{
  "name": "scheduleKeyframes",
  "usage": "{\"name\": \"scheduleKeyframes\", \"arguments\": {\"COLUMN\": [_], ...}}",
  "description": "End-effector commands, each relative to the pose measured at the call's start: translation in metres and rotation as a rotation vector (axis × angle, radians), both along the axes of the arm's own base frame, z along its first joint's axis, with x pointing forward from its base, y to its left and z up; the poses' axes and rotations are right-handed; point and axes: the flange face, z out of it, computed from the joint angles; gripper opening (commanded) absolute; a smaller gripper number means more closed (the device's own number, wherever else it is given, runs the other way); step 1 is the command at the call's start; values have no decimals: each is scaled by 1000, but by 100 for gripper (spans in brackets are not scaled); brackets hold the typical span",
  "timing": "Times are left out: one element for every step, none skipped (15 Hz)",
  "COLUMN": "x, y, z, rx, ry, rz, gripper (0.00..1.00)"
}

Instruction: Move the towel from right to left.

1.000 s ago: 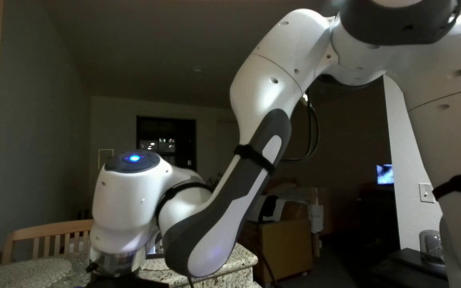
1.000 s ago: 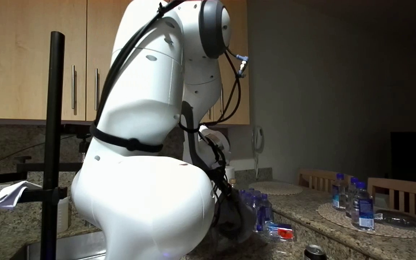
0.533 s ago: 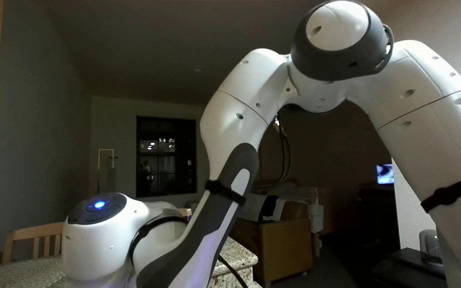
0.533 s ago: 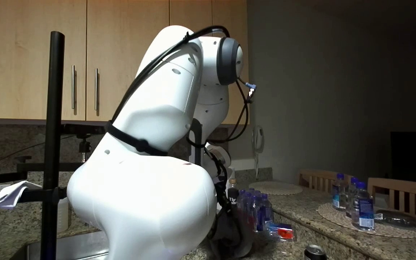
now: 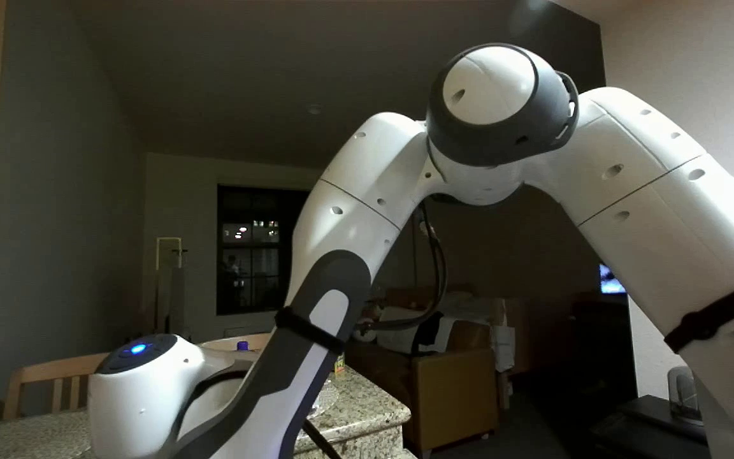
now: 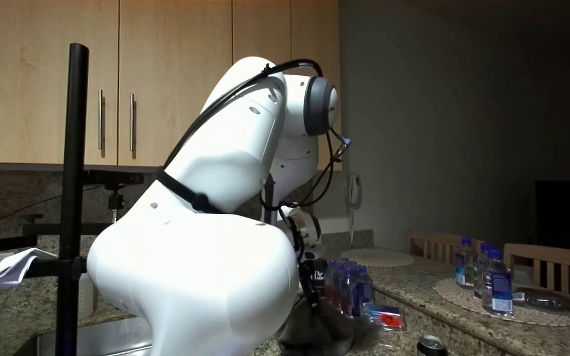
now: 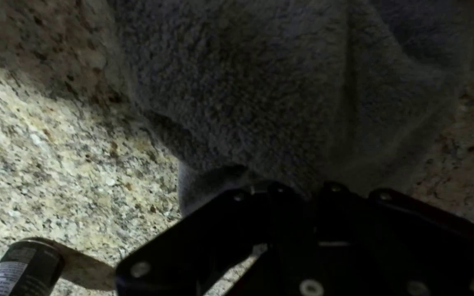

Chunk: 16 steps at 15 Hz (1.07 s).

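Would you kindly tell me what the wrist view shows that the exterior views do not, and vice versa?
Only the wrist view shows the gripper looking shut on the towel, plus the pale label on the dark can.
Only the exterior views show, between them, the arm, wooden cabinets, clear blue-capped bottles and a window.
Shared by the wrist view and an exterior view: the towel, the dark can and the granite counter.

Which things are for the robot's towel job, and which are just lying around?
For the towel job:
fuzzy grey cloth towel
black two-fingered gripper, holding the towel

Just lying around:
dark cylindrical metal can
three upright clear plastic bottles with blue caps
round, pale woven mat under the bottles
shiny blue-and-red packet
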Motion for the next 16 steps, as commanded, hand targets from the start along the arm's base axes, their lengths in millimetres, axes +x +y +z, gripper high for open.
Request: {"name": "scheduleKeyframes", "arguments": {"x": [8,12,16,20,25,29,34,36,41,44,47,50,53,56,58,60], "y": [1,0,0,1,1,1,-1,-1,-4,-6,-8,-10,-13,-15,-17,-18], "z": [-5,-3,-1,1,3,4,5,6,7,7,6,7,7,7,6,6], "rx": [-13,-9,-4,0,3,3,2,4,3,3,0,0,5,6,6,5], "ry": [104,114,108,106,97,96,95,92,92,91,91,88,79,75,76,76], "rz": [-17,-22,-26,-29,-36,-42,-52,-60,-70,-77,-85,-94,-106,-111,-114,-117], "gripper": [9,9,9,9,9,9,9,9,9,9,9,9,9,8,9,9]}}
